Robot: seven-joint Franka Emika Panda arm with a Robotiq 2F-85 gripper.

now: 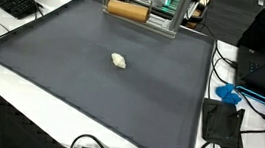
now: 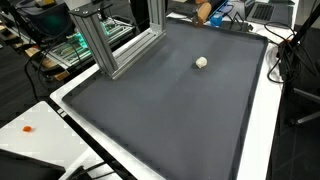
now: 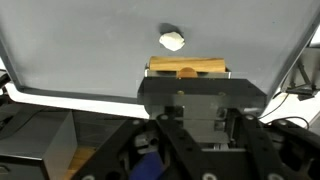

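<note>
Plainly, the count is one small white lump (image 3: pixel 172 40), one wooden roller (image 3: pixel 187 69), one grey mat (image 3: pixel 80 50) and one aluminium frame (image 2: pixel 100 40). In the wrist view the gripper (image 3: pixel 195 135) shows as dark linkage over much of the lower half — its fingers are closed on the roller's handle. The roller is held in it, and the lump lies farther ahead, apart from the roller. Bare mat surrounds the lump out to the raised rim on every side.

The grey mat (image 1: pixel 70 92) carries a small white lump (image 1: pixel 119 60) mid-surface.
</note>
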